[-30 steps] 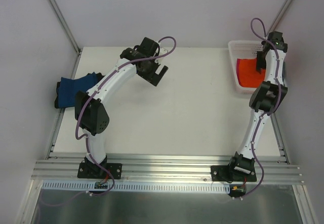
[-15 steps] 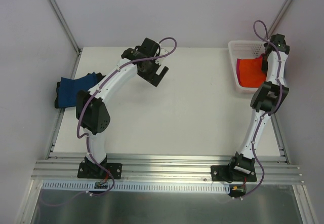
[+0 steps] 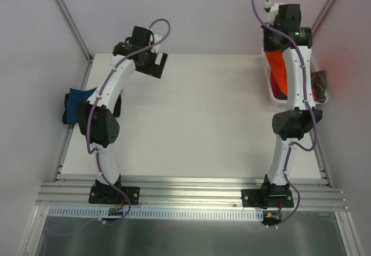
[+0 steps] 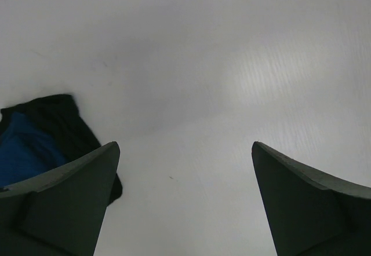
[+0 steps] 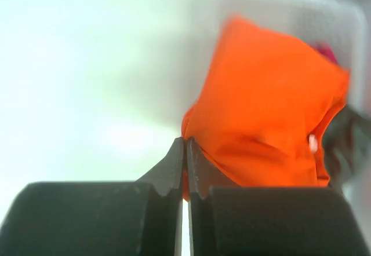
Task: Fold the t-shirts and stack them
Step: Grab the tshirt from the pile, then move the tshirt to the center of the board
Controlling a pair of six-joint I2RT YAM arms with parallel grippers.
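My right gripper [image 5: 185,141] is shut on a pinch of the bright orange t-shirt [image 5: 272,111]. The shirt hangs from it above the white basket [image 3: 265,65] at the back right; in the top view the right gripper [image 3: 277,43] holds the orange t-shirt [image 3: 279,73] raised. A magenta t-shirt [image 5: 327,50] and a dark grey-olive one [image 3: 320,85] stay at the basket. The navy blue t-shirt [image 3: 74,102] lies at the table's left edge. My left gripper [image 3: 157,65] hovers open over the back left of the table, with the navy t-shirt [image 4: 29,146] beyond its left finger.
The white table [image 3: 203,123] has an aluminium rail along its near edge. Slanted frame posts [image 3: 69,18] stand at both back corners, and pale walls close in on the left and right.
The right gripper closed on the orange t-shirt in the basket and rose, pulling it up. The left arm swung back and to the left, still open.
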